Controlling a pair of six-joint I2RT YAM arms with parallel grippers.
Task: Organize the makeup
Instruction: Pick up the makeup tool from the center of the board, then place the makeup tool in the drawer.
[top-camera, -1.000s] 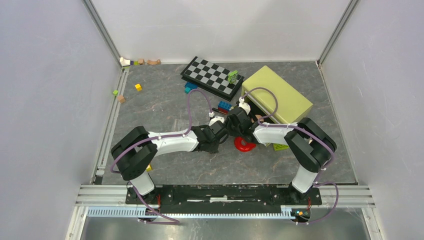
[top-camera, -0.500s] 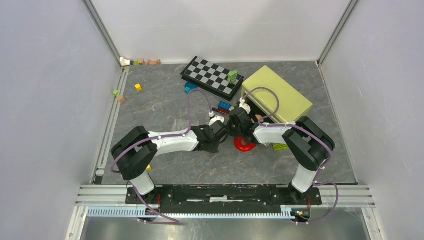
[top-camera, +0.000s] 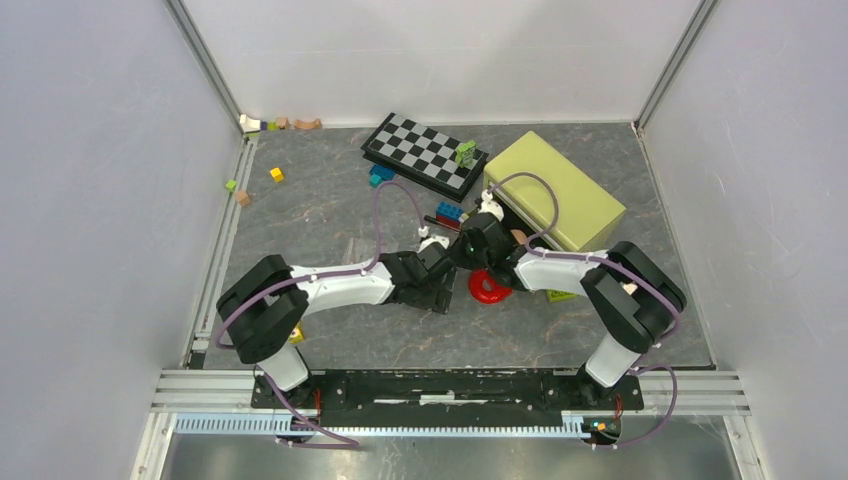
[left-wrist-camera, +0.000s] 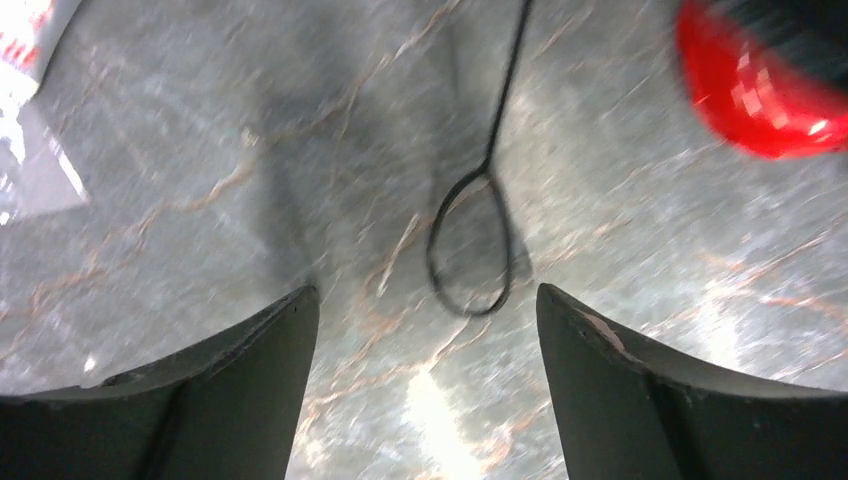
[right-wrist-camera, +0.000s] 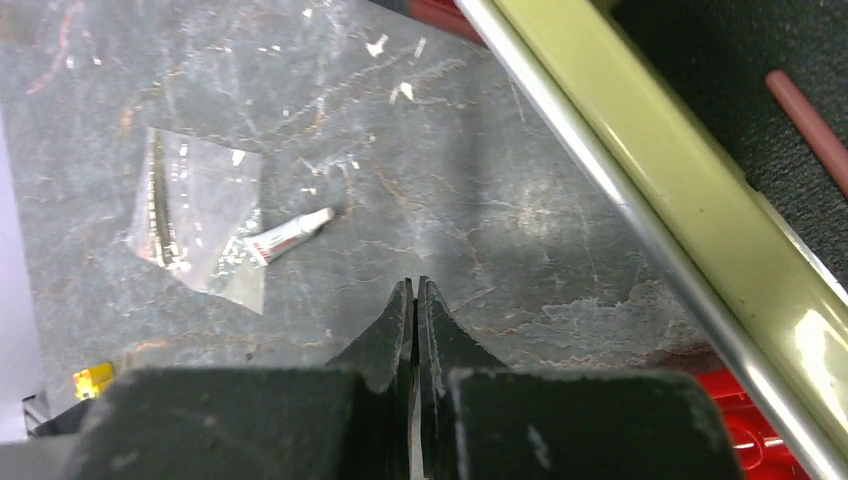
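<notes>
The board (top-camera: 425, 152) is black-and-white chequered, the case (top-camera: 560, 190) olive-green.

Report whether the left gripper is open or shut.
Open: the left gripper holds its fingers wide apart, a thin black loop between them held by the right gripper.

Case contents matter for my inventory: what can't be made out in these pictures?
Case interior: top view, lid covers it; right wrist, edge cuts off the pink pencil.
Black loop: left wrist, motion blur hides what it is.
Tube label: right wrist, too small.
</notes>
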